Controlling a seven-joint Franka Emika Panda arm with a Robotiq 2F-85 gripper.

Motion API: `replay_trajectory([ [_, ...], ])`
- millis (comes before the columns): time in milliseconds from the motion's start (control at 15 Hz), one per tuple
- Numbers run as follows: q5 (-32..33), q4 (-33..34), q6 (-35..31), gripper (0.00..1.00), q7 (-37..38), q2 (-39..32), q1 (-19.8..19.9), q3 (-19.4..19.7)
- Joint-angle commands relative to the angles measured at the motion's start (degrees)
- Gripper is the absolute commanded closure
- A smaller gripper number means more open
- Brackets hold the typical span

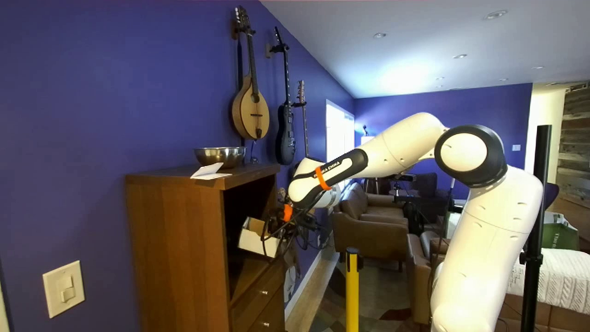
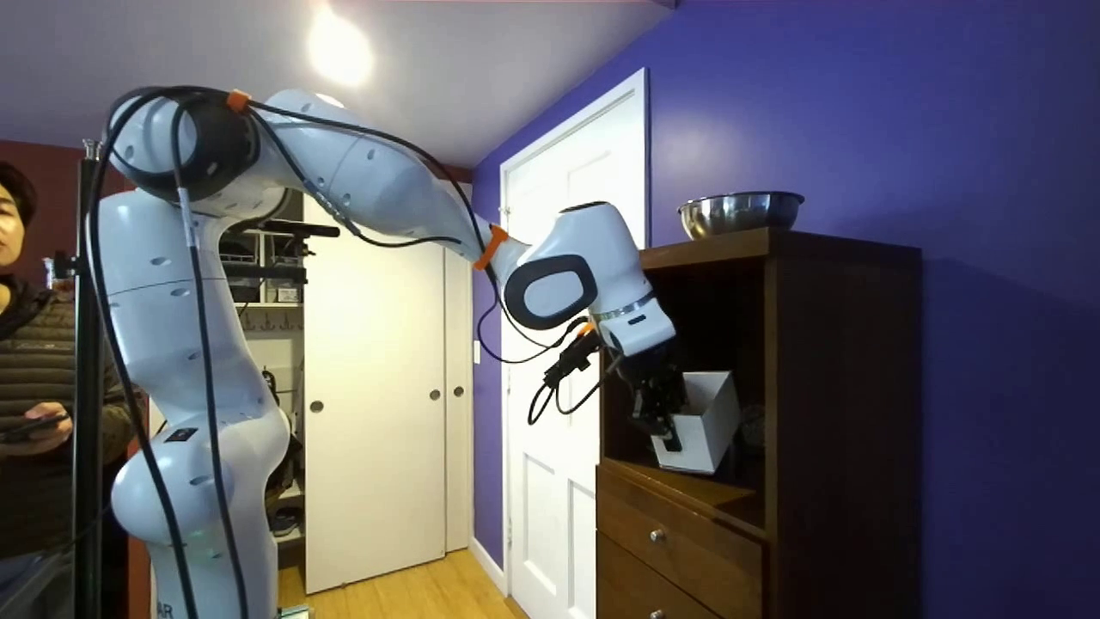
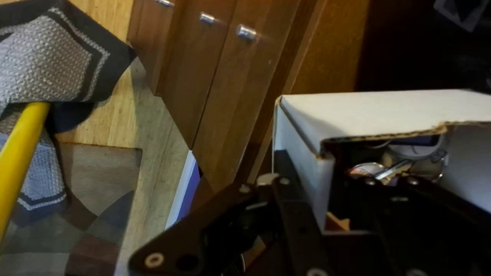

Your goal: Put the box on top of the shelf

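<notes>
The cream-white cardboard box [image 2: 709,434] is held by one of its sides between the fingers [image 3: 294,207], one set outside and one inside. It is tilted, its opening turned toward the robot arm [image 1: 405,140], at the front of the open compartment [image 2: 709,318] above the drawers [image 2: 696,554] of the brown wooden shelf unit [image 1: 177,244]; whether the compartment's floor is touched cannot be told. In an exterior view, a metal bowl [image 1: 221,157] is seen on the shelf unit's top, with a folded white paper [image 1: 208,173] lying nearer. Farther off, a mandolin-like instrument [image 1: 251,115] and a dark electric guitar [image 1: 285,138] are hung on the purple wall [image 1: 101,92]. At the left of an exterior view, a person [image 2: 47,361] is seen.
</notes>
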State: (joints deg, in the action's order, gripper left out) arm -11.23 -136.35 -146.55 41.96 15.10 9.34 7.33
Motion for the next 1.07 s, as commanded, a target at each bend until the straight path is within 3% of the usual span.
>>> replay_trajectory([
  [0, 0.75, 0.67, 8.52, 0.96, -9.18, 3.43, 1.73, 1.78],
  [200, 4.37, 1.42, 15.88, 0.96, -15.59, 5.2, 4.12, 2.2],
  [400, 7.94, 1.68, 18.59, 0.96, -24.02, 7.72, 5.24, 3.08],
  [733, 6.77, 5.88, 23.04, 0.96, -41.41, 10.63, 4.0, 7.19],
  [1000, 6.04, 12.59, 27.93, 0.96, -45.61, 9.48, 3.79, 8.59],
])
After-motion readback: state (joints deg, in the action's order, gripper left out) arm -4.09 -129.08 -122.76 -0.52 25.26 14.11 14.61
